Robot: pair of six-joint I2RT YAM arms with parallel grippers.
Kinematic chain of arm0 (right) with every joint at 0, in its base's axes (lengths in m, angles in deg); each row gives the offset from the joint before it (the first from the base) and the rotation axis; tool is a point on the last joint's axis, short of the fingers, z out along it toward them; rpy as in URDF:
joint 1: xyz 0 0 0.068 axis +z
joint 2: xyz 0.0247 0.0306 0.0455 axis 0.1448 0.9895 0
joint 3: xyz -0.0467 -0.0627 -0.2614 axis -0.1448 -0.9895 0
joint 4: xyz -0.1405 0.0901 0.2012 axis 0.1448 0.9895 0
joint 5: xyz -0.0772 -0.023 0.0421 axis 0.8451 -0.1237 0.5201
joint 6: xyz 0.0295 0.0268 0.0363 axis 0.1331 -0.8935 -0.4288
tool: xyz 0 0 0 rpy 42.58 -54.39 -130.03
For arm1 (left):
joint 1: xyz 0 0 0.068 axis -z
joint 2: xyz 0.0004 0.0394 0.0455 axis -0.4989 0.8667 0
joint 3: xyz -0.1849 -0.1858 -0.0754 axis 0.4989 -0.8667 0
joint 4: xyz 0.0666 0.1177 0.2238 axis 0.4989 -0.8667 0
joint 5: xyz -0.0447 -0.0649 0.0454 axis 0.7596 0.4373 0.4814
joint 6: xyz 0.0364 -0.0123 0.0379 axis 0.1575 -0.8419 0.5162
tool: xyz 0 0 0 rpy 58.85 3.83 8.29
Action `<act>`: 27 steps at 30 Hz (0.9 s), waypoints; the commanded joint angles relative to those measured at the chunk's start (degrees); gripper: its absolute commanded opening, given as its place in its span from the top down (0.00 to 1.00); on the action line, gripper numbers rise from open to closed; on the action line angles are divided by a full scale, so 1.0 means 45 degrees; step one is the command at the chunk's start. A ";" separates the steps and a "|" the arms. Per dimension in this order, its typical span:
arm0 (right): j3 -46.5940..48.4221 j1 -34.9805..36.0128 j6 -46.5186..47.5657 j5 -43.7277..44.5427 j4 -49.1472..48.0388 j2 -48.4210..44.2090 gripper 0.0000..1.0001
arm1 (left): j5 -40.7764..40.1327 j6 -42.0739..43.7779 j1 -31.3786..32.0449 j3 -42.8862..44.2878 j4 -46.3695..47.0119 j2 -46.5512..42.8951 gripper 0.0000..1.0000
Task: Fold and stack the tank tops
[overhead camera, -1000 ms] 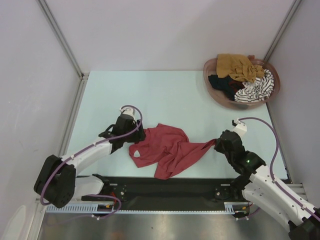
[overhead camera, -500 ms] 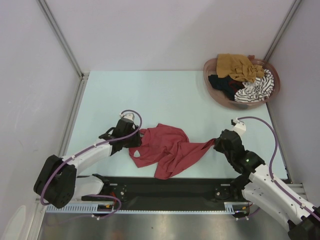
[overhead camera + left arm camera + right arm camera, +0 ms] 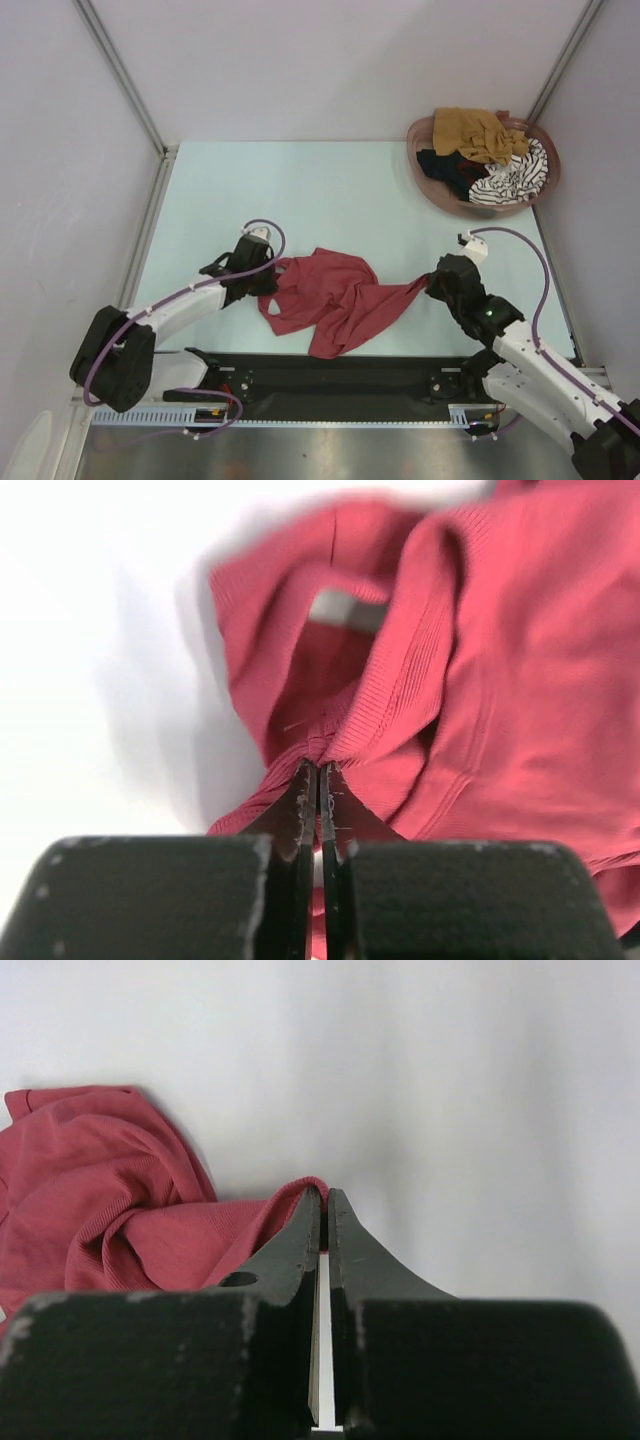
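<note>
Two pinches now hold the dark red tank top, bunched on the tabletop between them: the left claw just clamped its edge, the right claw grips the opposite corner, so spreading can start.

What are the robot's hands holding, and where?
Both hold the red top: left gripper pinches a fold at its left edge, right gripper its right tip.

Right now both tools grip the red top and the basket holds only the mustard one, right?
No: top view shows the basket also holds a black top and a striped top. Left tool and right tool do grip the red top.
</note>
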 commanded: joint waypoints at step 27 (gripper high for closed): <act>0.6195 -0.3539 0.2643 -0.6828 -0.1694 0.1219 1.00 | 0.1353 -0.1312 -0.5530 0.1966 -0.0924 -0.6449 0.79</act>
